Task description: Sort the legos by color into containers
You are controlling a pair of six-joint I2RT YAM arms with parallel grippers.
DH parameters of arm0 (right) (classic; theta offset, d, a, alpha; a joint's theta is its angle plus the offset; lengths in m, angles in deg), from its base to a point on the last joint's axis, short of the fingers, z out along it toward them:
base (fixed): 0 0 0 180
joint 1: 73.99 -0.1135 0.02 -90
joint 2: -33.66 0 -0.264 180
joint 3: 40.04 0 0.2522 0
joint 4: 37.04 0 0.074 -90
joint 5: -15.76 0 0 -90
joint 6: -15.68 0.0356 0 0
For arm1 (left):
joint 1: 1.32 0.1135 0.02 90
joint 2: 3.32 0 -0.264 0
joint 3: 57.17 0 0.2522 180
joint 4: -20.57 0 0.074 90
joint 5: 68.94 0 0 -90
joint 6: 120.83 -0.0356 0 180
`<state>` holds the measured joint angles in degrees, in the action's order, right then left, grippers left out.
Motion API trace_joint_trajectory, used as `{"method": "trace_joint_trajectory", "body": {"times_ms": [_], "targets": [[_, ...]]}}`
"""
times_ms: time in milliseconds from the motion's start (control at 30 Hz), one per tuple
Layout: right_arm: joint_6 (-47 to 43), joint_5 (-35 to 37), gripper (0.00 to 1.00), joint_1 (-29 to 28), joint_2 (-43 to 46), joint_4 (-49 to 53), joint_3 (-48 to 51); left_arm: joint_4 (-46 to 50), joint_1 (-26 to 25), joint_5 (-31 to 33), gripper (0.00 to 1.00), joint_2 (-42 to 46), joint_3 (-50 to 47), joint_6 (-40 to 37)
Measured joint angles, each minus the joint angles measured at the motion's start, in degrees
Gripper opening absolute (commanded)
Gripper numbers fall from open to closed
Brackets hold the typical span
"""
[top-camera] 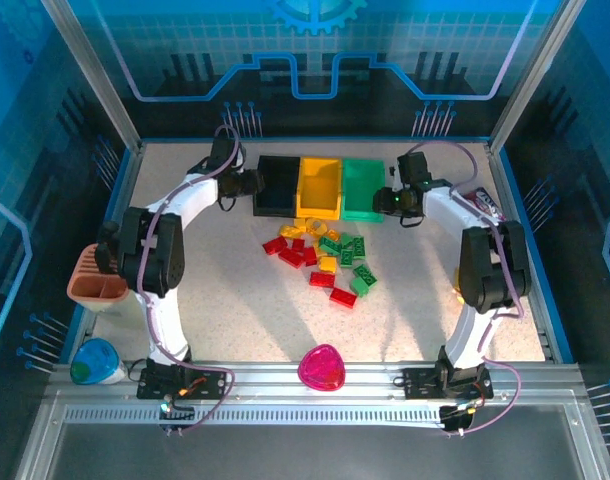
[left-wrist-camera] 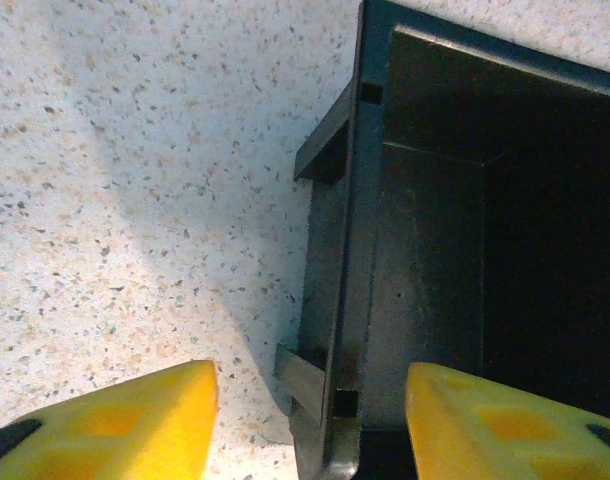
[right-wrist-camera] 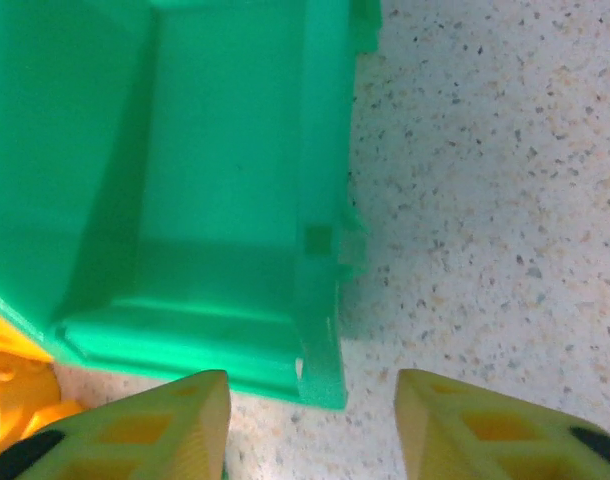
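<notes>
Carefully now: astride two walls, nothing clamped.
My left pincer (left-wrist-camera: 305, 405) gapes over the left wall of the black bin (left-wrist-camera: 425, 260), my right pincer (right-wrist-camera: 312, 405) over the right wall of the green bin (right-wrist-camera: 185, 150); legos (top-camera: 325, 262) lie heaped on the worktop (top-camera: 235, 300) at mid-frame, just below the three bins (top-camera: 319, 187). If one side bites or pulls first, the row could skew or a bin tip.
</notes>
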<state>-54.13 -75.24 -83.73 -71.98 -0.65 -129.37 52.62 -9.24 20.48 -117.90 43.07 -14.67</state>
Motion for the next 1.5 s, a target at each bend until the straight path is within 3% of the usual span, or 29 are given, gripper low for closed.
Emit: {"method": "trace_joint_trajectory", "body": {"times_ms": [167, 433, 667, 867, 1033, 1133, 1200, 1333, 1500], "targets": [[-0.63, -0.07, 0.38, -0.07, -4.50, 0.79, -4.59, 1.29, -0.39, -0.48, 0.47, -2.32, 1.36, -0.02], [-2.25, 1.07, 0.14, -0.15, -10.54, 4.31, -13.16, 2.47, -1.11, -0.94, 0.38, -5.84, 5.49, -0.04], [-3.17, 2.75, 0.13, -0.24, -15.52, 7.04, -20.96, 3.15, -1.20, -1.68, 0.35, -6.78, 5.64, 0.04], [-3.34, 3.56, 0.14, -0.37, -15.89, 7.52, -21.70, 3.37, -1.25, -1.95, 0.46, -6.78, 5.64, 0.04], [-3.04, 3.61, 0.33, -0.48, -15.89, 7.80, -21.66, 4.39, -1.27, -2.10, 0.68, -6.78, 6.19, 0.13], [-2.80, 3.58, 0.55, -0.70, -15.87, 8.37, -21.51, 5.46, -1.27, -2.05, 0.75, -6.78, 7.91, 0.22], [-2.93, 3.56, 0.63, -0.83, -15.61, 8.70, -21.33, 5.70, -1.27, -2.05, 0.78, -6.75, 9.25, 0.33], [-2.64, 3.56, 0.74, -1.09, -12.92, 9.55, -19.96, 6.54, -1.27, -2.05, 0.80, -5.46, 10.58, 0.44], [-2.43, 3.56, 0.76, -1.14, -6.40, 9.94, -18.32, 7.80, -1.29, -2.05, 0.81, -0.22, 10.03, 0.52]]}}
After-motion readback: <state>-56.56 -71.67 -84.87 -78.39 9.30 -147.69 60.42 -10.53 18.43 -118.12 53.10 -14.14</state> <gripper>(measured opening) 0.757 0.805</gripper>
